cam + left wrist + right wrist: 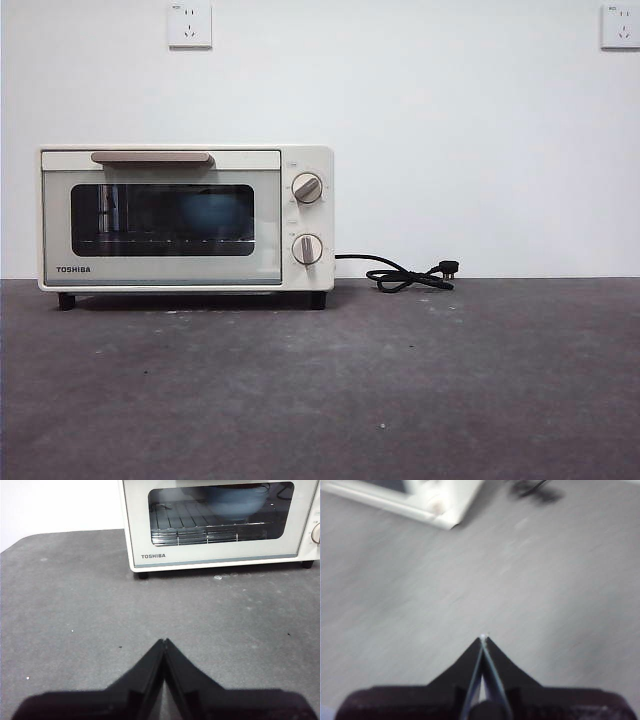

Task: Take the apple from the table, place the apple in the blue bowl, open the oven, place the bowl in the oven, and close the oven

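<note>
Standing at the back left of the desk (400,390), the oven (185,218) has its door shut; a blue shape shows dimly behind the glass, and its black cord (405,274) lies to the right. From the left wrist, the blue bowl (235,501) sits on the oven's rack; the left gripper (164,642) has jaws together, holding nothing. From the right wrist, blurred, the right gripper (483,639) has jaws together above bare desk. Apple not discernible.

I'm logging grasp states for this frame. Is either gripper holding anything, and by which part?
Nothing is held. The left gripper and right gripper are both shut on nothing above the table; the blue bowl sits inside the closed oven.
</note>
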{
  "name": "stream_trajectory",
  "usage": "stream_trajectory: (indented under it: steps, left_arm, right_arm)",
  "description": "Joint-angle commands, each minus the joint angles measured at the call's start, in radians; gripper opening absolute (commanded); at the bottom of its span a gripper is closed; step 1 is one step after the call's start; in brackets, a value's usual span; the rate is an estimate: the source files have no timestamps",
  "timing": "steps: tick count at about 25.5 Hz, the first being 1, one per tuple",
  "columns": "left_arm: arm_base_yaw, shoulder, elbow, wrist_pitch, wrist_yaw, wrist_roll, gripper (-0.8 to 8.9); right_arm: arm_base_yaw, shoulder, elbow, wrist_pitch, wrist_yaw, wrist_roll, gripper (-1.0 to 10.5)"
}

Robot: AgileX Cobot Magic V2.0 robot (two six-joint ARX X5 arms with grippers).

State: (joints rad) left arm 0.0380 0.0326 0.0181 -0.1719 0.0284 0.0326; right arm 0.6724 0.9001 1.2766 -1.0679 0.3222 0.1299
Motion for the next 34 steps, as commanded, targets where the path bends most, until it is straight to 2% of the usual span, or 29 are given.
stream_trajectory:
  steps: [1,2,5,7,9,12,18,26,32,34]
  left_arm:
    - [-0.002,0.000,-0.011,0.006,-0.002,-0.006,-0.04]
    - [-0.002,0.000,-0.011,0.006,-0.002,-0.006,-0.04]
    - [-0.002,0.000,-0.011,0.006,-0.002,-0.006,-0.04]
    - [-0.002,0.000,-0.011,0.006,-0.002,-0.005,-0.04]
    - [-0.002,0.000,-0.011,0.006,-0.002,-0.006,-0.04]
    - [-0.002,0.000,-0.011,0.006,-0.002,-0.006,-0.04]
    - [-0.002,0.000,-0.011,0.006,-0.002,-0.006,-0.04]
    - [-0.002,0.000,-0.011,0.006,-0.002,-0.005,-0.04]
    - [-0.002,0.000,-0.011,0.006,-0.002,-0.006,-0.04]
    - [-0.002,0.000,-0.011,0.006,-0.002,-0.006,-0.04]
  right_arm:
    - [-0.077,-0.023,-0.121,0.243,0.046,-0.144,0.0]
    - [-0.124,-0.049,-0.200,0.362,-0.020,-0.172,0.0]
    - [-0.325,-0.221,-0.554,0.766,-0.351,-0.212,0.0]
    - [-0.455,-0.359,-0.762,0.963,-0.418,-0.211,0.0]
    - [-0.557,-0.478,-0.911,1.046,-0.412,-0.209,0.0]
    - [-0.630,-0.569,-1.009,1.033,-0.412,-0.209,0.0]
    - [-0.716,-0.692,-1.152,1.014,-0.412,-0.209,0.0]
    - [-0.734,-0.797,-1.263,1.009,-0.408,-0.194,0.0]
    - [-0.733,-0.875,-1.263,0.880,-0.381,-0.182,0.0]
    - [-0.731,-0.894,-1.262,0.884,-0.365,-0.182,0.0]
